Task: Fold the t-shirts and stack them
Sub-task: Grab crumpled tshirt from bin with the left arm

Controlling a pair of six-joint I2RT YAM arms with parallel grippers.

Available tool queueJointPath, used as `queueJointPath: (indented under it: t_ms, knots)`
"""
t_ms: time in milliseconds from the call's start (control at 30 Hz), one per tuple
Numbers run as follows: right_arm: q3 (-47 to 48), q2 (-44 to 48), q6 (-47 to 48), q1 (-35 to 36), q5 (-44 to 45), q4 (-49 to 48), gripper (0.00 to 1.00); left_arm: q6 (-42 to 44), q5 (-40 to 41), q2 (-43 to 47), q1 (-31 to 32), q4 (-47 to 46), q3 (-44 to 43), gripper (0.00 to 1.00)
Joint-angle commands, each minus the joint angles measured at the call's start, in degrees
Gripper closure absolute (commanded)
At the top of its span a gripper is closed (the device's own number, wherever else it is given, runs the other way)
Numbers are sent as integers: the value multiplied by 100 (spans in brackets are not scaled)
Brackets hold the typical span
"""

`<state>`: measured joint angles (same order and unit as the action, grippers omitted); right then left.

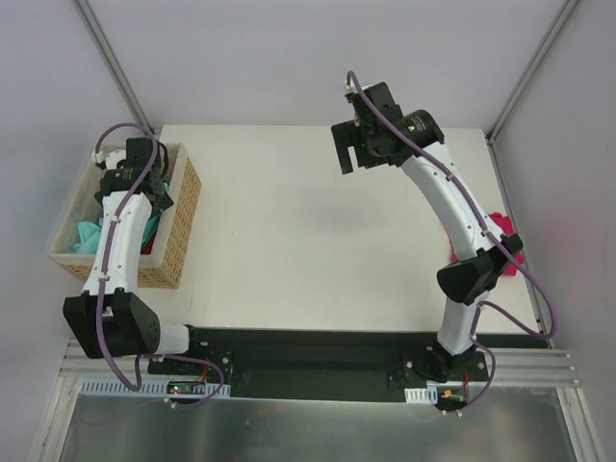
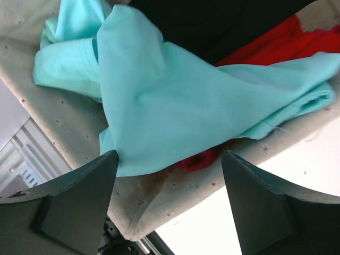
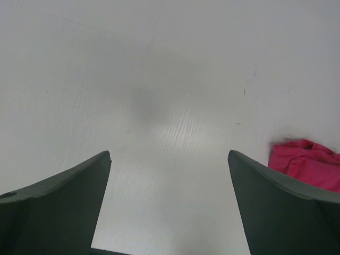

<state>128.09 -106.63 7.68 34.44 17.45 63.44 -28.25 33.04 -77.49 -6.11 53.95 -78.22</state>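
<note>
Left claw (image 2: pixel 169 159) hangs over the basket (image 1: pixel 183 223) with its two fingers wide apart, and it holds nothing. Right claw (image 3: pixel 170 156) hangs over the bare middle of the table (image 1: pixel 279 231), near the far edge. Its fingers are wide apart too, and it is empty.

One teal shirt (image 2: pixel 175 101) lies in a crumpled heap in the basket, which sits at the left edge of the table. It rests on top of a red cloth (image 2: pixel 276 42) and a black cloth (image 2: pixel 212 21). One pink shirt (image 3: pixel 303 162) lies bunched up at the right edge of the table, partly hidden behind the right arm in the top view.

Both shirts look soft, light and floppy. They will not break, but they will sag and slide out of shape when lifted. I think a pinch on a thick fold will hold better than a pinch on one thin layer. For the teal shirt, the fat ridge of cloth right under the left claw looks like a good spot. The claw should go down only a little, or it may grab the red cloth as well. For folding, the shirt needs to be spread flat first, so the shoulders or the bottom corners are the best places to hold.
</note>
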Motion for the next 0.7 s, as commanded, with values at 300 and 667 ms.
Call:
queueJointPath:
  t_ms: [300, 667]
  knots:
    - [76, 239, 32, 151, 171, 300, 4, -348, -376, 165, -452, 19, 535, 14]
    - [190, 213, -12, 318, 426, 494, 4, -286, -737, 59, -505, -210, 632, 48]
